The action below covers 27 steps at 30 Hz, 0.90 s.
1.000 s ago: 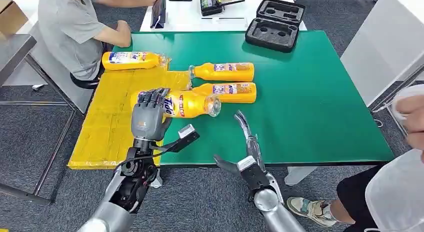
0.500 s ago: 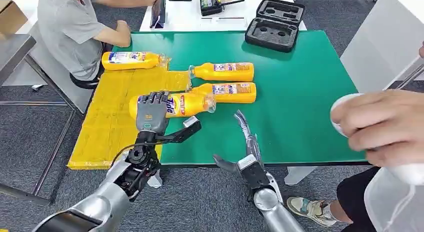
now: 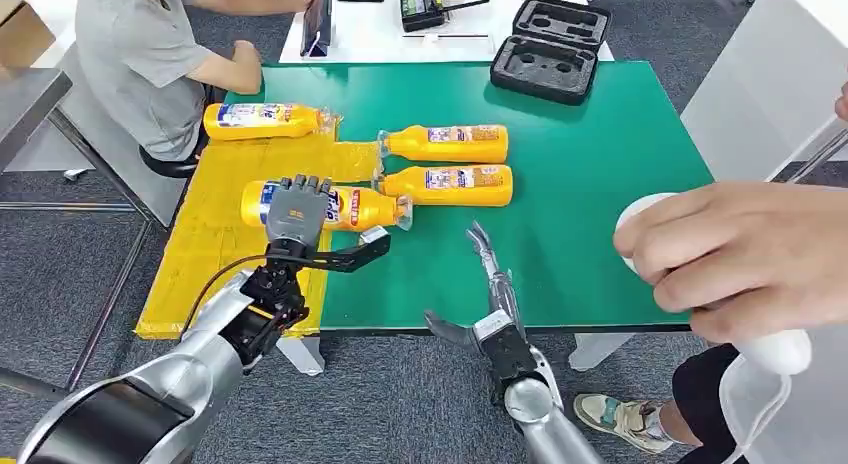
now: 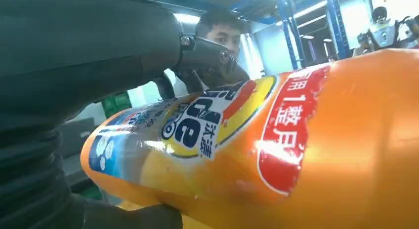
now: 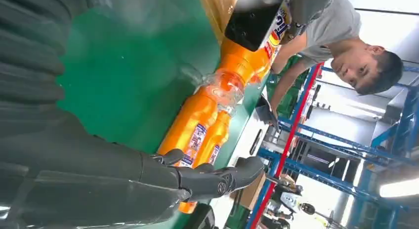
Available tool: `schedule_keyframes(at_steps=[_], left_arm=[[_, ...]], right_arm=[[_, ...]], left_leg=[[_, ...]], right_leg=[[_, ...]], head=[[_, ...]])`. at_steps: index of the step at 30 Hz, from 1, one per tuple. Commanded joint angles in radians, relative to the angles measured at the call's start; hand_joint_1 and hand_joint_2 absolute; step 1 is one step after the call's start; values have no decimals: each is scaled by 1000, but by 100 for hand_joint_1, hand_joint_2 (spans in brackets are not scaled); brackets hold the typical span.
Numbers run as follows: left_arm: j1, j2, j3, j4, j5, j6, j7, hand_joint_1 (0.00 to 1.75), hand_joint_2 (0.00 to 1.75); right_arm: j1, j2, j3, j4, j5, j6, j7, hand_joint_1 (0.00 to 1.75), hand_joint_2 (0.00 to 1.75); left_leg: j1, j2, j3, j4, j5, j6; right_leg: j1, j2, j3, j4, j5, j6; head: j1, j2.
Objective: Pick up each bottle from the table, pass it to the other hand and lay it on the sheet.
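Fingers of left hand around bottle

Bare green table beside two bottles; person's hand intruding right.

The worktop is plain deep green, and the sheet on it is bright yellow. Each bottle is orange-yellow with a clear cap end and a label in blue, white, yellow and red; the left wrist view shows white characters on the red patch. The left robot hand is dark grey, its arm silver. The foam-lined case is black. The seated person's shirt is grey.
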<state>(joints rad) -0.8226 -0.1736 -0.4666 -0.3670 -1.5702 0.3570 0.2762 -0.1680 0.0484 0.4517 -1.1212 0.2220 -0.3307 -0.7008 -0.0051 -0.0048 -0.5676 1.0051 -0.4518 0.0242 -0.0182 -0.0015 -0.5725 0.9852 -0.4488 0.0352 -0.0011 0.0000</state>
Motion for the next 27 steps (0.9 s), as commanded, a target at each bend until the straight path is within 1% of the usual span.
schedule_keyframes(at_steps=[1, 4, 11, 13, 15, 22, 23, 24, 25, 26, 27], left_arm=[[-90, 23, -28, 92, 27, -23, -9, 173, 175], [-95, 21, -19, 101, 23, -47, -17, 175, 175], [-95, 22, -8, 100, 19, -46, -18, 175, 175], [-98, 25, -13, 112, 8, -73, -15, 175, 175], [-102, 31, -15, 126, -1, -109, -8, 175, 175], [-100, 45, 5, 131, 13, -133, 3, 173, 175], [-100, 45, 5, 131, 13, -133, 3, 175, 175], [-96, 53, 15, 135, 18, -147, 10, 171, 175], [-94, 56, 17, 135, 19, -149, 12, 171, 175], [-92, 62, 16, 138, 15, -154, 11, 175, 175], [-89, 65, 29, 137, 25, -156, 13, 173, 175]], right_arm=[[-2, 1, -28, 26, 0, -5, 3, 0, 175], [-2, 5, -33, 24, 8, 5, 3, 0, 175], [-6, 8, -38, 33, 14, 15, 3, 0, 175], [-8, 8, -39, 37, 17, 19, 3, 0, 175], [-10, 8, -38, 41, 19, 21, 3, 0, 175], [-3, 9, -41, 41, 17, 20, 3, 0, 175], [-3, 9, -41, 41, 17, 20, 3, 0, 175], [-3, 11, -41, 41, 15, 25, 3, 0, 175], [-3, 12, -41, 41, 16, 25, 3, 0, 175], [-4, 14, -41, 43, 16, 26, 3, 0, 175], [-2, 15, -41, 44, 17, 27, 3, 0, 175]], left_leg=[[2, 1, 0, 1, -1, -2], [2, 1, 1, 1, -1, -2], [1, 1, 0, 1, -1, -1], [2, 1, 0, 1, -1, -2], [1, 1, 0, 1, 0, -1], [2, 1, 1, 2, -1, -2], [1, 1, 0, 1, 0, -1], [3, 1, 1, 2, -1, -2], [2, 1, 0, 1, -1, -1], [1, 2, 1, 1, -1, -1], [2, 2, 1, 1, -1, -2]], right_leg=[[2, 1, 1, 0, 0, -2], [2, 1, 1, 0, 0, -2], [2, 0, 0, 0, 0, -1], [2, 1, 1, 0, 0, -2], [1, 1, 0, 0, 0, -1], [3, 1, 1, 0, 0, -2], [1, 1, 0, 0, 0, -1], [3, 1, 1, 0, 0, -2], [2, 1, 0, 0, 0, -2], [1, 2, 0, 0, 0, -1], [2, 2, 1, 0, 0, -2]], head=[[0, 0], [0, 0], [0, 0], [0, 0], [0, 0], [0, 0], [0, 0], [0, 0], [0, 0], [0, 0], [0, 0]])
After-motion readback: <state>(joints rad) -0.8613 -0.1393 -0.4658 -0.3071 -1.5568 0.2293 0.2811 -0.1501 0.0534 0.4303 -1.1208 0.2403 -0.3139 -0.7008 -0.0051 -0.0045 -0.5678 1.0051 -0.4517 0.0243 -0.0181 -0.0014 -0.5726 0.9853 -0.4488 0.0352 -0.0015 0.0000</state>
